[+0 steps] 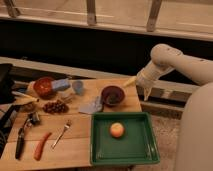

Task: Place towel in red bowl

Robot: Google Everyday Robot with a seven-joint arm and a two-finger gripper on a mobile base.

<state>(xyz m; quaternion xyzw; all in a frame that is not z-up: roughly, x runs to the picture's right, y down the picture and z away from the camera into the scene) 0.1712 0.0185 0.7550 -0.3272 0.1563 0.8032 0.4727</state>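
1. Camera view: the gripper (138, 89) hangs near the far right corner of the table (80, 127), fingers spread wide, holding nothing.
2. The towel (92, 106) lies crumpled on the table, touching the maroon bowl (113, 95) at the bowl's 8 o'clock.
3. The red bowl (44, 86) is at 10 o'clock from the towel, well apart.
4. The towel is probably light and limp; pinch a raised fold near the middle.

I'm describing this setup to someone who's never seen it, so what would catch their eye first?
The green tray at the front right of the wooden table, holding one round yellowish fruit, stands out most. The white arm comes in from the right, its gripper open and empty just off the table's right edge, near the maroon bowl. The bright red bowl sits far left; the towel lies beside the maroon bowl.
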